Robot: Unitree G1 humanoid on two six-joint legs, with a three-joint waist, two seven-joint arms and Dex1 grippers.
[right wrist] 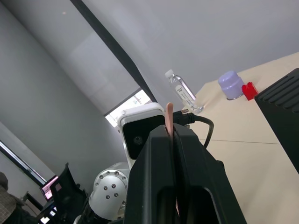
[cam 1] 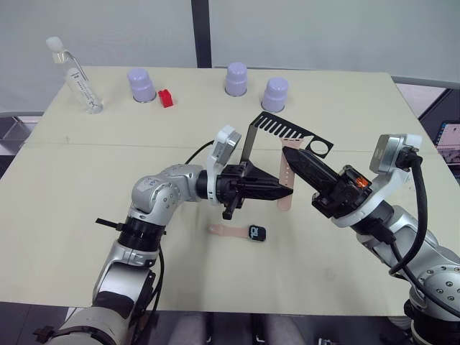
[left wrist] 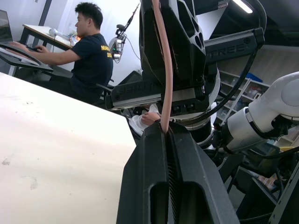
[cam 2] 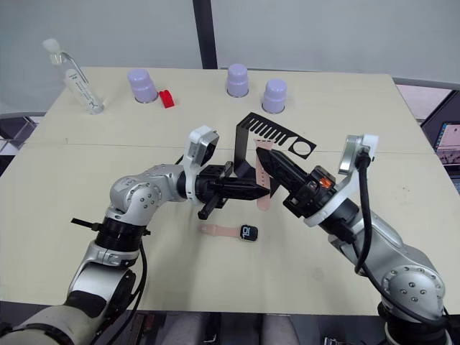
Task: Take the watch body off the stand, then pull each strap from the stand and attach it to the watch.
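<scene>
Stand (cam 1: pixel 253 147) upright at table (cam 1: pixel 86 215) centre; slotted top plate projects toward robot's right. Free strap (cam 1: pixel 287 180) just beside stand upright, long axis near-vertical, upper end free in the air; left gripper (cam 1: pixel 286 192) clamped on lower part; right gripper (cam 1: pixel 289 153) clamped on upper part. Watch body (cam 1: pixel 257 232) flat on table, nearer robot than stand base; attached strap (cam 1: pixel 228 230) extends from it toward robot's left.

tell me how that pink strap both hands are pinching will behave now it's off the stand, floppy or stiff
Probably floppy: the strap is a thin band, seen edge-on between the left hand fingers, and it curves slightly above them. Likely light too. With the right hand also shut on it, it should stay controlled; released at one end, it would probably droop.
</scene>
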